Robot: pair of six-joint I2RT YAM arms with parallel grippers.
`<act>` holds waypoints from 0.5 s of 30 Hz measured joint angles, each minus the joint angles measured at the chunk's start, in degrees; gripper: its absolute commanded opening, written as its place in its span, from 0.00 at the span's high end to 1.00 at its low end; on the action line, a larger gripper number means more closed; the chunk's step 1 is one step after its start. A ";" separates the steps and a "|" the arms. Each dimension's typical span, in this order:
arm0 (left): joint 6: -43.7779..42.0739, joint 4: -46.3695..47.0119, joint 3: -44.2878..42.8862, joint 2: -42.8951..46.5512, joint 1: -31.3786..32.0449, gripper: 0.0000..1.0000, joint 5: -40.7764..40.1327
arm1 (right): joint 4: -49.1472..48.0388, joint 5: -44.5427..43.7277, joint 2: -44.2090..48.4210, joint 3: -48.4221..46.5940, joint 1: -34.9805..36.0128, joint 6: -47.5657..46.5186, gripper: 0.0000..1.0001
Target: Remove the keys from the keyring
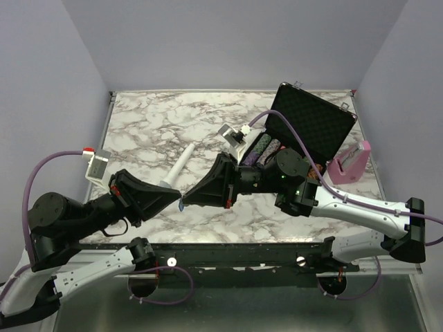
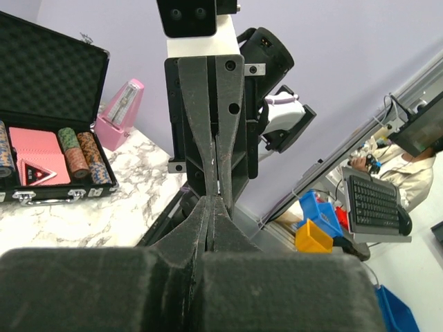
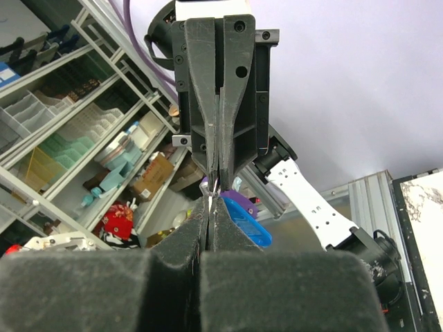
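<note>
Marble-patterned table [image 1: 152, 124], lilac walls [image 1: 41, 83]

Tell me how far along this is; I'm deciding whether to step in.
Done: the blue key is off the table. In hand: left gripper and right gripper, both shut, meet tip to tip at it. Left: separating it; no loose key lies anywhere.

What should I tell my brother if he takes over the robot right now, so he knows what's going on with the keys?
Left pincer: shut. Right pincer: shut. They meet tip to tip above the marble table, near its front edge.
Blue key: dangling right where the tips meet. The keyring is too small to make out, so which pincer pinches what is unclear.
Done: key held up off the table.
Left: getting the key off the ring; nothing shows it free yet.
</note>
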State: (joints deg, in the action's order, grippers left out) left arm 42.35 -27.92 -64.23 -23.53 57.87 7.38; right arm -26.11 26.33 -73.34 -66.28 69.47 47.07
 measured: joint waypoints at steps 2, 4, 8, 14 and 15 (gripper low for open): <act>-0.90 -1.18 -1.73 -0.98 0.00 1.00 0.70 | 1.14 0.55 -0.28 -1.31 0.02 -0.61 0.99; -1.92 -2.03 -2.62 -1.38 0.00 1.00 1.55 | 2.91 1.49 -0.59 -2.69 0.02 -1.27 0.99; -3.96 -5.16 -4.90 -1.92 0.00 1.00 2.60 | 7.34 3.72 -2.10 -6.16 0.02 -2.89 0.99; -7.96 -11.37 -11.39 -5.55 -0.04 1.00 5.33 | 12.79 6.58 -3.78 -10.95 0.02 -5.14 0.99; -8.59 -12.17 -12.22 -6.12 -0.04 1.00 5.68 | 13.60 6.95 -3.98 -11.58 0.02 -5.49 0.99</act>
State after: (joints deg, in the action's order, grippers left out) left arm 33.76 -40.10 -76.44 -29.65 57.82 13.06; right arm -12.51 33.28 -77.32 -77.87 69.49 41.58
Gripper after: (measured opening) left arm 0.007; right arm 0.009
